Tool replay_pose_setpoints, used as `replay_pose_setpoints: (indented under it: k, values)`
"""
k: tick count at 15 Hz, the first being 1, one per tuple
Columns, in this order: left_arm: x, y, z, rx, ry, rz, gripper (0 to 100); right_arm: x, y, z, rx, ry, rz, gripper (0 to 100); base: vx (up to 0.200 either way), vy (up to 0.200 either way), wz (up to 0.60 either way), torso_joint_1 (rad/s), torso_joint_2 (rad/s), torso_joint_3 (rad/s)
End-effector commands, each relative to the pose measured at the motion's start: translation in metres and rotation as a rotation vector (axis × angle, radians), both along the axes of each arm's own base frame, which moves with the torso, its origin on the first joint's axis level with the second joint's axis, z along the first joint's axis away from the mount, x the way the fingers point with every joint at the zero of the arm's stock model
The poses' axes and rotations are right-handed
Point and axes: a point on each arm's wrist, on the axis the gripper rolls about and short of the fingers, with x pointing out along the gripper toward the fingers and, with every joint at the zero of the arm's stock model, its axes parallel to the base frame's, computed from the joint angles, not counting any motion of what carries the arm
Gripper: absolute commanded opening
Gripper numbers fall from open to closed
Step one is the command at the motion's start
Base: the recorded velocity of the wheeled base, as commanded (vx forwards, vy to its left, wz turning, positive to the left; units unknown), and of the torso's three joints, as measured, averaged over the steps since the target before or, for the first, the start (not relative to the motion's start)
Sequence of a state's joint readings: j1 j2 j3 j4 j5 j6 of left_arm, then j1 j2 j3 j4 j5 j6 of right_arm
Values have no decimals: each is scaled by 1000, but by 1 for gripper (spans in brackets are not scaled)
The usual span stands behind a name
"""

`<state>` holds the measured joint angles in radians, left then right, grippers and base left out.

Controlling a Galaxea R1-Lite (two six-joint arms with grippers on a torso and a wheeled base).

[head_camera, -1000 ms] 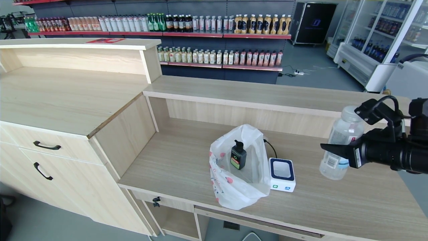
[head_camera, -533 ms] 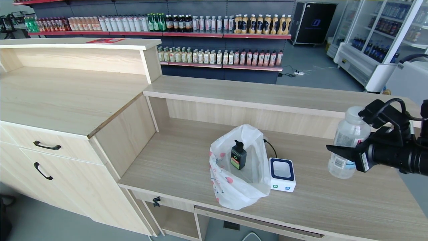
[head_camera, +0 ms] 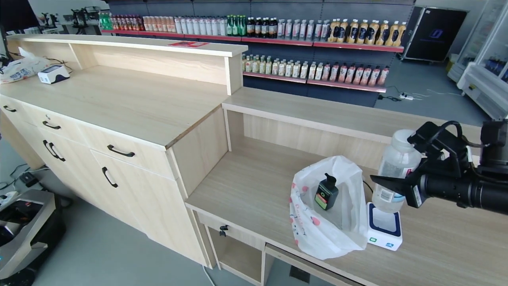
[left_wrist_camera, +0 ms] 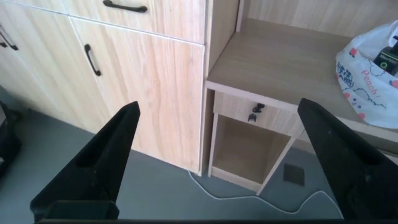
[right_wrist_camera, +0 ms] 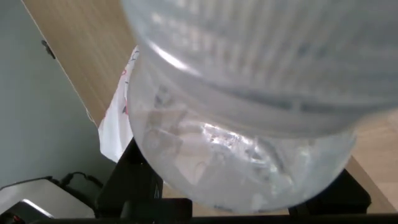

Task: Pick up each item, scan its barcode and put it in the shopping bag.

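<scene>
My right gripper (head_camera: pixel 391 183) is shut on a clear plastic bottle (head_camera: pixel 393 169) with a white cap, holding it upright with its base just above the white scanner (head_camera: pixel 384 231). The bottle's clear body (right_wrist_camera: pixel 249 124) takes up most of the right wrist view. Left of the scanner stands the open white shopping bag (head_camera: pixel 313 234) with a black pump bottle (head_camera: pixel 326 194) inside. My left gripper (left_wrist_camera: pixel 217 180) is open and held high in front of the counter, over the floor, with nothing in it. The bag (left_wrist_camera: pixel 367 81) sits on the counter beyond it.
A raised wooden ledge (head_camera: pixel 317 111) runs behind the low counter (head_camera: pixel 254 186). A taller cabinet with drawers (head_camera: pixel 119 147) rises to the left, with another bag (head_camera: pixel 20 69) and scanner (head_camera: pixel 53 74) at its far end. Drink shelves (head_camera: pixel 317 37) stand behind.
The head camera has turned left, so the whole scene has shifted right. My right gripper has carried the bottle left, from beside the scanner to just above it.
</scene>
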<state>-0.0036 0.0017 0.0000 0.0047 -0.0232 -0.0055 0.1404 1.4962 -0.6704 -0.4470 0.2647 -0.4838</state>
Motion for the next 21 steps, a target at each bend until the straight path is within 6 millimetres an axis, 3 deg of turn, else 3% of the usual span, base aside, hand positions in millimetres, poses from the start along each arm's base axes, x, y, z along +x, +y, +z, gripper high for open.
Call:
replay_pose_setpoints:
  k: [1, 4, 13, 21]
  values:
    - [0, 0, 0, -1, -2, 1, 100, 13, 3, -20, -14, 73, 7, 0, 0, 0, 0, 0, 0, 0]
    - [0, 0, 0, -1, 0, 1, 100, 21, 3, -48, -21, 138, 1, 0, 0, 0, 0, 0, 0, 0]
    - [0, 0, 0, -1, 0, -1, 100, 81, 5, -122, 42, 122, -30, 0, 0, 0, 0, 0, 0, 0]
    - [0, 0, 0, -1, 0, 1, 100, 98, 21, -162, 82, 71, 77, 0, 0, 0, 0, 0, 0, 0]
